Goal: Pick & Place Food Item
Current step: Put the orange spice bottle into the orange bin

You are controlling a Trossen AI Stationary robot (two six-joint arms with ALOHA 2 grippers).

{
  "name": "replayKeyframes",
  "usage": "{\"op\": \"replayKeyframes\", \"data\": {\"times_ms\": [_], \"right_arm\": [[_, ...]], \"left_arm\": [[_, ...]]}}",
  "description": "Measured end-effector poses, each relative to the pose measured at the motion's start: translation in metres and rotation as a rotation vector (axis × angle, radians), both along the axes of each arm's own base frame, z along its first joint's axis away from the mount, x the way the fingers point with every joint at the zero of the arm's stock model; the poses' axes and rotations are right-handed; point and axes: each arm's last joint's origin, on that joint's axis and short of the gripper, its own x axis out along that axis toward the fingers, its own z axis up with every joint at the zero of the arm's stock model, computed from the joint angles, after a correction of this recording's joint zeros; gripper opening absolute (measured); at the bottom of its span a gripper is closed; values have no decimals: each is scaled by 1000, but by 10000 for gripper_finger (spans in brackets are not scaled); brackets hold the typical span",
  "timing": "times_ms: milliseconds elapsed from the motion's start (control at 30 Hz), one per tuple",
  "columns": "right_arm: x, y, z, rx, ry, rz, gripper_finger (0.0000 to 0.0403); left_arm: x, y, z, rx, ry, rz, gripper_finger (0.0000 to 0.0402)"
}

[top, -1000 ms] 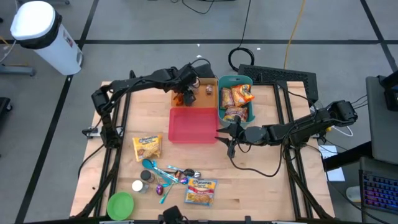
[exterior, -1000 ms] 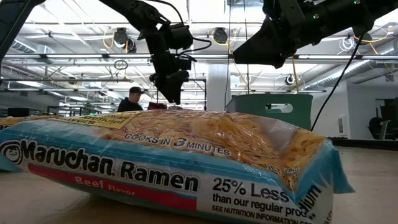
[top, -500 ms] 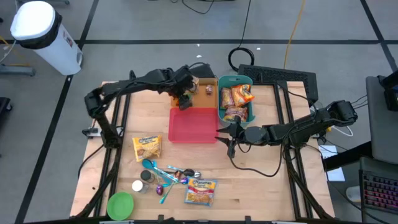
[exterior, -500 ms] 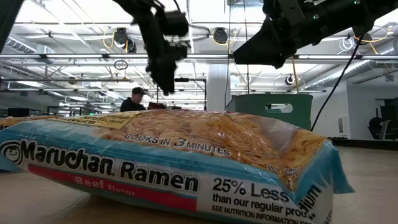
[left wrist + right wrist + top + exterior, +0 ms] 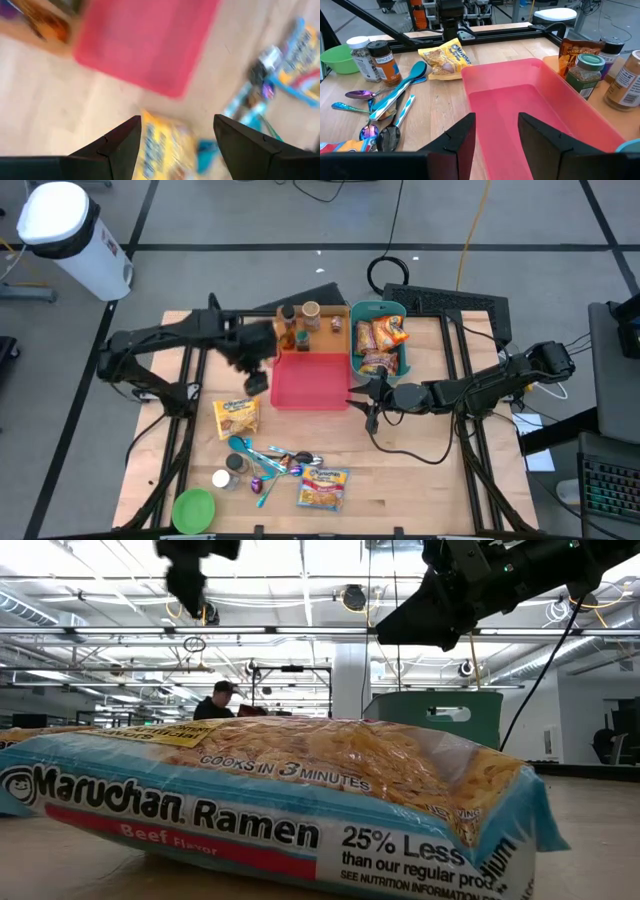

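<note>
On the bench point(image 5: 400, 480), at about nine o'clock from the red tray point(image 5: 310, 380), the left hand point(image 5: 256, 380) hangs above the wood with its fingers point(image 5: 117, 145) spread wide and nothing between them. Just below it, toward seven o'clock of the tray, lies the yellow snack bag point(image 5: 237, 417), which looks like the food item it is heading for. To do this step well, the hand should settle square over the middle of the bag, come straight down, and close on the crinkled body rather than a thin edge, so the bag does not slide away on the smooth wood.

Moving right, the tray sits empty at the centre, a ready place to set the bag. A ramen packet point(image 5: 323, 487) lies toward six o'clock beside a scatter of spoons point(image 5: 265, 460). At one o'clock a teal bin point(image 5: 378, 338) holds more packets. At three o'clock of the tray the right hand point(image 5: 368, 402) waits, fingers point(image 5: 462, 140) parted and empty.

The bench is pale wood; beyond it, a workshop room with a person seated far off.
</note>
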Motion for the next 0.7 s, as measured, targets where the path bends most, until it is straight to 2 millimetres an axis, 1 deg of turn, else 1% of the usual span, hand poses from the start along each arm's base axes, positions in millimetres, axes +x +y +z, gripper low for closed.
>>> {"op": "replayKeyframes", "data": {"times_ms": [133, 200, 400, 500, 700], "right_arm": [[0, 0, 0, 0, 0, 0, 141], [0, 0, 0, 0, 0, 0, 141], [0, 0, 0, 0, 0, 0, 141], [0, 0, 0, 0, 0, 1, 141], [1, 0, 3, -44, -16, 15, 141]], "left_arm": [[-7, -41, -4, -35, 118, -16, 257], [-8, -61, -9, -38, 140, -38, 257], [-15, -115, -36, -36, 176, -27, 257], [-23, -135, -52, -18, 213, 7, 257], [-46, -166, -74, 0, 277, 173, 258]]}}
